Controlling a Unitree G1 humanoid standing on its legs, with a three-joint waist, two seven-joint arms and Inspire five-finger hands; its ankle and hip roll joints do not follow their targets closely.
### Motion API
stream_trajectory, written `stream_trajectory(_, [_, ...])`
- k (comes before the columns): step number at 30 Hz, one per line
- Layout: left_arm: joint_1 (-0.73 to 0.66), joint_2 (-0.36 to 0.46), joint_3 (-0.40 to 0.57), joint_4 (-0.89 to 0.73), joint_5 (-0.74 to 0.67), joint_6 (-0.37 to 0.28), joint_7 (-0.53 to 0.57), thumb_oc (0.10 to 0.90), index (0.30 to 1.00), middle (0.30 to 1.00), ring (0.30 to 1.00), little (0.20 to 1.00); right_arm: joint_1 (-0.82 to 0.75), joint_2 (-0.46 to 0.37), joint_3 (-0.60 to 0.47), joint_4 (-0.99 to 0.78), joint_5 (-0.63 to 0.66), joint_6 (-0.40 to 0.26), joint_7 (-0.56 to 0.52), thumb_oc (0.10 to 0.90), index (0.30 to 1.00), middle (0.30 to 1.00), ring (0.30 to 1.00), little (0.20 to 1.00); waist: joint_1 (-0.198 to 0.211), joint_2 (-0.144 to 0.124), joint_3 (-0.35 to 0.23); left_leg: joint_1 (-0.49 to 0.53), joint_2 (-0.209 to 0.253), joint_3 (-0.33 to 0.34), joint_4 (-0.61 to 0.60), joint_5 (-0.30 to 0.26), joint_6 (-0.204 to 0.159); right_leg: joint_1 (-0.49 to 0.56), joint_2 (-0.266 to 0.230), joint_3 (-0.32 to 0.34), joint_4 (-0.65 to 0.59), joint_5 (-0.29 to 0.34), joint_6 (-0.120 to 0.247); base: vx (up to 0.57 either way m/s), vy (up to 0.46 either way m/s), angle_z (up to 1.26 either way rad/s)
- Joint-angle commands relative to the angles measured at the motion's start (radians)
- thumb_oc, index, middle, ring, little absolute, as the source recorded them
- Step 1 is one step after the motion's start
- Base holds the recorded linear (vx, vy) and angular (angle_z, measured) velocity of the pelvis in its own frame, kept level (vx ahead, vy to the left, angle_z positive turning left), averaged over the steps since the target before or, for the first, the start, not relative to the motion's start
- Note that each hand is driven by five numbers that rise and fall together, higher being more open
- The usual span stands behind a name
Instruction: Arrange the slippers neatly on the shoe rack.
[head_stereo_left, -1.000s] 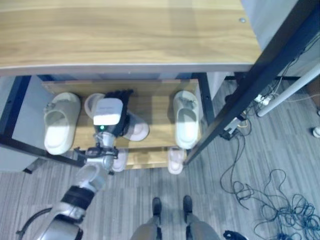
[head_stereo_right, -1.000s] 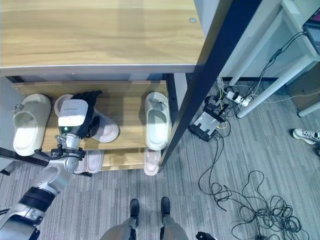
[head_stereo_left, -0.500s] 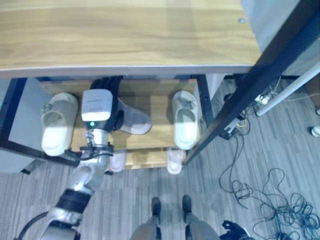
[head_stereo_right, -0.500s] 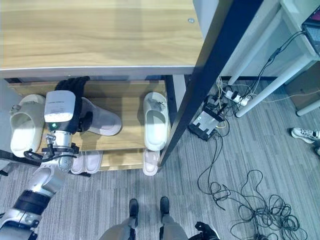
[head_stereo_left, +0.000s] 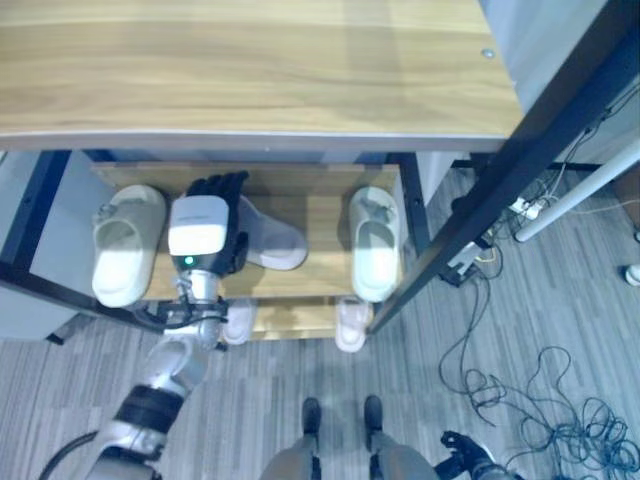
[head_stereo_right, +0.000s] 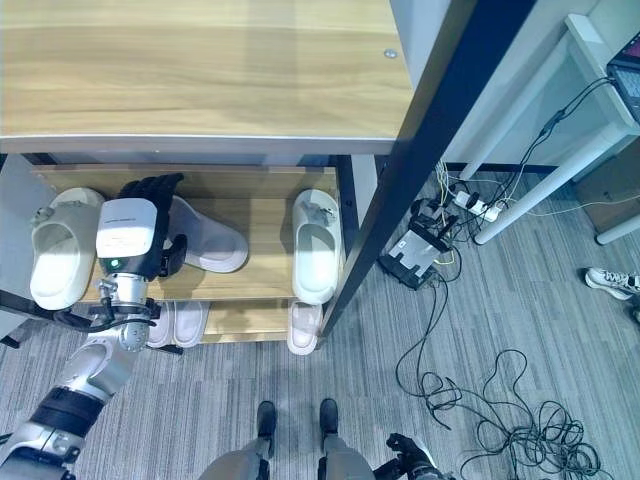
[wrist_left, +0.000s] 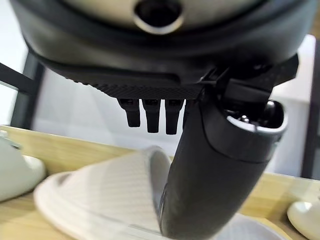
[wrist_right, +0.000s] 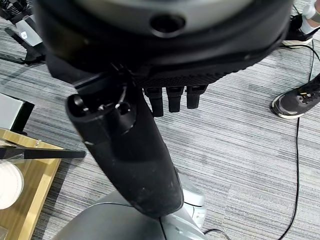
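Observation:
A pale slipper (head_stereo_left: 272, 240) lies askew on the wooden upper shelf (head_stereo_left: 320, 215) of the shoe rack, its heel pointing right. My left hand (head_stereo_left: 205, 235) rests over its toe end with the fingers (head_stereo_left: 218, 185) stretched toward the back. In the left wrist view the thumb (wrist_left: 215, 170) presses against the slipper (wrist_left: 100, 195) and the fingers hang above it. A large cream slipper (head_stereo_left: 125, 245) lies at the shelf's left and another cream slipper (head_stereo_left: 375, 240) at its right, both straight. My right hand (wrist_right: 125, 145) hangs relaxed over the floor.
Wooden desk top (head_stereo_left: 250, 70) overhangs the rack. More slippers (head_stereo_left: 350, 322) stick out of the lower shelf. A black frame post (head_stereo_left: 500, 170) slants down the right. Cables (head_stereo_right: 470, 400) lie on the grey floor. A person's shoe (wrist_right: 295, 97) stands nearby.
My left hand has slid left and toward the back of the shelf, and the pale slipper under it has swung so its heel points more to the right. The camera has shifted slightly.

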Motion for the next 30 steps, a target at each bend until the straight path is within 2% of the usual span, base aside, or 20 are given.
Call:
stream_trajectory(1, [-0.15,0.035,0.01,-0.027,0.062,0.013,0.036,0.8,0.9,0.9,0.9,0.9,0.043,-0.038,0.003,0.0,0.005,-0.001,-0.01,0.8,0.9,0.9,0.9,0.9,0.005,0.021,-0.081,0.032,0.03,-0.005,-0.006,-0.115,-0.028,0.043,0.008,-0.022,0.019,-0.116,0.052,0.05,0.006,-0.09])
stream_trajectory(4, [-0.114,0.038,0.044,-0.034,0.061,0.022,0.031,0.8,0.9,0.9,0.9,0.9,0.057,-0.035,-0.003,-0.003,0.005,0.0,-0.005,0.8,0.9,0.9,0.9,0.9,0.005,0.022,-0.093,0.052,0.03,-0.004,-0.006,-0.125,-0.028,0.06,0.009,-0.02,0.023,-0.129,0.05,0.06,0.007,-0.03])
stream_trajectory(12, [-0.151,0.073,0.053,-0.009,0.074,0.059,0.035,0.8,0.9,0.9,0.9,0.9,0.05,-0.035,0.011,-0.021,-0.001,-0.001,-0.002,0.8,0.9,0.9,0.9,0.9,0.007,0.026,-0.094,0.057,0.029,-0.003,-0.006,-0.129,-0.029,0.067,0.009,-0.024,0.016,-0.127,0.053,0.0,0.001,0.0])
stream_trajectory(30, [-0.056,0.081,0.154,-0.013,0.02,0.079,0.037,0.8,0.9,0.9,0.9,0.9,0.066,-0.026,0.011,-0.02,-0.019,0.013,0.01,0.8,0.9,0.9,0.9,0.9,0.015,0.031,-0.106,0.086,0.03,-0.001,-0.006,-0.139,-0.03,0.094,0.011,-0.025,0.012,-0.134,0.052,0.0,-0.001,0.0])
